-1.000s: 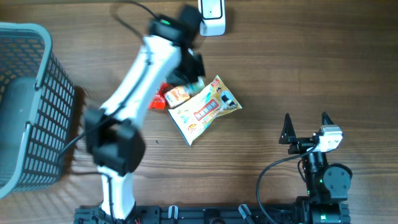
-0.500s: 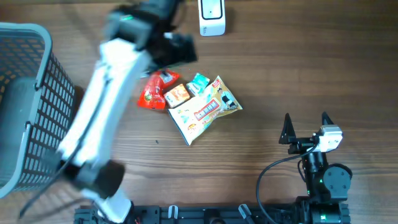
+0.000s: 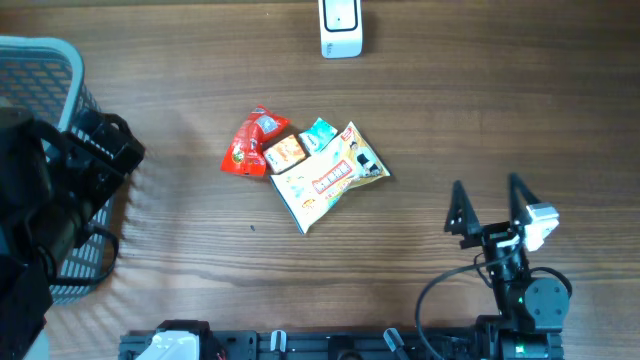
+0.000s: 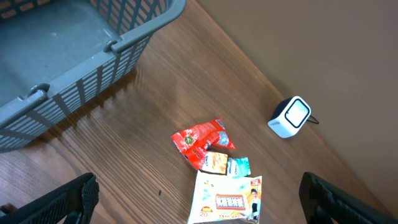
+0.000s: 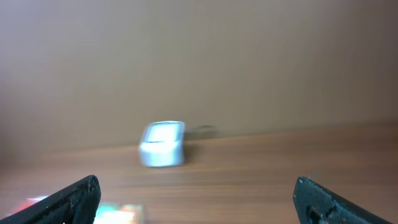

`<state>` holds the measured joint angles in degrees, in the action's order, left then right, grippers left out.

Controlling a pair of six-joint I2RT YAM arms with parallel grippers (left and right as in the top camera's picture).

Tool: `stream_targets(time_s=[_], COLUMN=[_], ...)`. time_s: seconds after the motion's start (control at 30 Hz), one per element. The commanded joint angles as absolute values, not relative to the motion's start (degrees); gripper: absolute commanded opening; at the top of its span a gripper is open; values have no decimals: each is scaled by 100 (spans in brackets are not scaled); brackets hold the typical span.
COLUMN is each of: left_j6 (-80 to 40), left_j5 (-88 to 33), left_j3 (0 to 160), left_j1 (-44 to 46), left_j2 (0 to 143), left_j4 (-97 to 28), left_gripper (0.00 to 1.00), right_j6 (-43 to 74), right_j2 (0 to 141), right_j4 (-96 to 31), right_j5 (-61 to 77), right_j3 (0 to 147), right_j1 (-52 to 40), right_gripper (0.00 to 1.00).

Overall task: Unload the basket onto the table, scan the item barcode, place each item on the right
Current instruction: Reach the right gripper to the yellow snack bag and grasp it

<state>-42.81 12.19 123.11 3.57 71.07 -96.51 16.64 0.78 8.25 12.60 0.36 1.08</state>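
both grippers wide open, nothing held. left gripper (image 4: 198, 186) hangs by the grey plastic mesh basket (image 3: 50, 48), right gripper (image 3: 487, 195) sits low right. items lie mid-table in a touching cluster: red foil snack packet (image 3: 243, 152), small orange packet (image 3: 285, 152), small teal packet (image 3: 320, 132), big yellow-white snack bag (image 3: 328, 178). white box-shaped scanner (image 3: 340, 25) is at the far edge, well apart. take the red one off the pile's edge, pinch a seam, and keep the barcode face uncovered toward the scanner window.

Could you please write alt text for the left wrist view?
A red crinkled pouch, orange packet, teal packet and large yellow-white bag lie clustered on a wooden table, with a grey plastic basket upper left and a white cube scanner upper right.
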Motion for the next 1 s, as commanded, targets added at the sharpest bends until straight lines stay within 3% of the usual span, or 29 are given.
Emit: stream_targets(time_s=[0.0, 0.03, 0.07, 0.13, 0.2, 0.33, 0.47, 0.53, 0.7, 0.73, 0.77, 0.9, 0.97], left_j6=[-4377, -4377, -4377, -4377, -4377, -4377, -4377, -4377, -4377, -4377, -4377, -4377, -4377], left_j5=[1313, 1313, 1315, 1313, 1315, 1313, 1313, 1315, 1313, 1313, 1315, 1313, 1313], left_j3=[12274, 12274, 12274, 12274, 12274, 12274, 12274, 12274, 12274, 12274, 12274, 12274, 12274], left_j1=[309, 309, 309, 309, 309, 309, 309, 309, 309, 309, 309, 309, 309], left_j2=[7113, 7113, 7113, 7113, 7113, 7113, 7113, 7113, 7113, 7113, 7113, 7113, 7113], left_j4=[-9649, -9649, -9649, -9649, -9649, -9649, -9649, -9649, -9649, -9649, -9649, -9649, -9649], left_gripper=[100, 100, 100, 100, 100, 100, 100, 100, 100, 100, 100, 100, 100], right_j6=[6560, 7612, 7612, 6917, 6263, 3981, 2668, 2143, 2034, 2137, 2434, 3328, 3411], right_j2=[43, 43, 43, 45, 235, 2268, 5153, 6200, 8187, 8608, 8980, 10575, 11222], right_j4=[1181, 1396, 2237, 3516, 3566, 1153, -2324, -3848, -4307, -4250, -4278, -4866, -4963], right_j5=[2515, 2596, 2764, 2705, 2309, 3164, 5100, 5249, 5231, 5094, 4672, 2338, 2027], right_j3=[30, 30, 30, 64, 709, 3629, 7006, 8128, 8482, 8482, 8482, 8479, 8479], right_j1=[119, 121, 119, 119, 121, 119, -3, -405, -1903, -2128, -2300, -2893, -2921], right_gripper=[100, 100, 100, 100, 100, 100, 100, 100, 96, 44, 4, 4, 4])
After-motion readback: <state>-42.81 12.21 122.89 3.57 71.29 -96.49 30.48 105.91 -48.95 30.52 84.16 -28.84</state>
